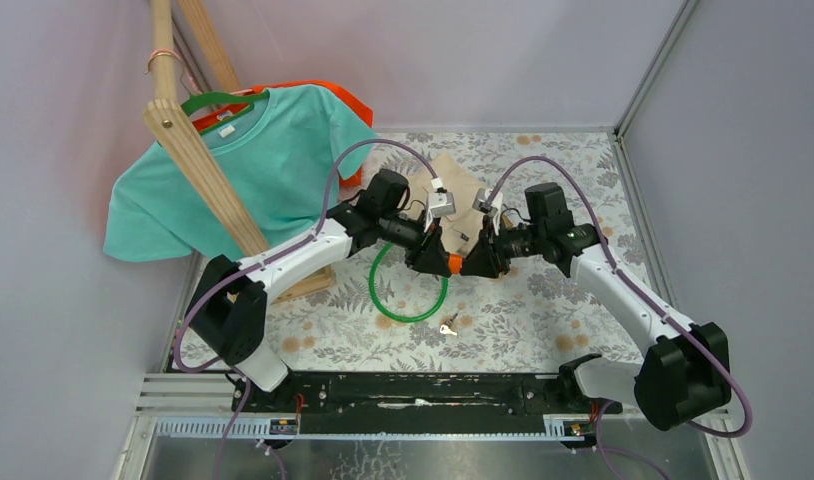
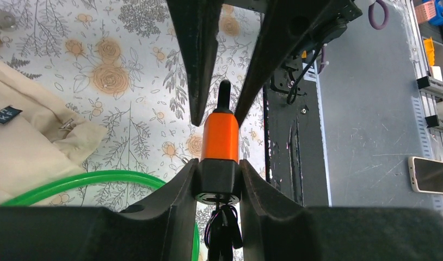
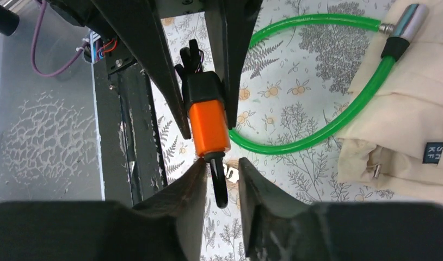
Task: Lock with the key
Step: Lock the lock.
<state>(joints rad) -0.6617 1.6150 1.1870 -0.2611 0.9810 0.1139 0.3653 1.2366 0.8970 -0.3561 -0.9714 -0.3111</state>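
An orange-and-black cable lock (image 1: 453,264) hangs between my two grippers above the table. My left gripper (image 2: 219,163) is shut on the lock's black end (image 2: 219,176). The key's black head (image 3: 219,185) sticks out of the lock's orange end (image 3: 208,125). It sits between the fingers of my right gripper (image 3: 222,163), which is open, with a gap showing on the key's right side. The green cable (image 3: 317,130) loops over the table. Its ends meet at a metal cylinder that (image 3: 404,27) rests on the cream bag. A spare silver key (image 1: 449,327) lies on the table below the lock.
A cream cloth bag (image 1: 463,185) lies behind the grippers. A teal T-shirt (image 1: 253,160) hangs on a wooden rack (image 1: 208,180) at the back left. The black base rail (image 1: 423,390) runs along the near edge. A phone (image 2: 431,174) lies on the grey surface beyond it.
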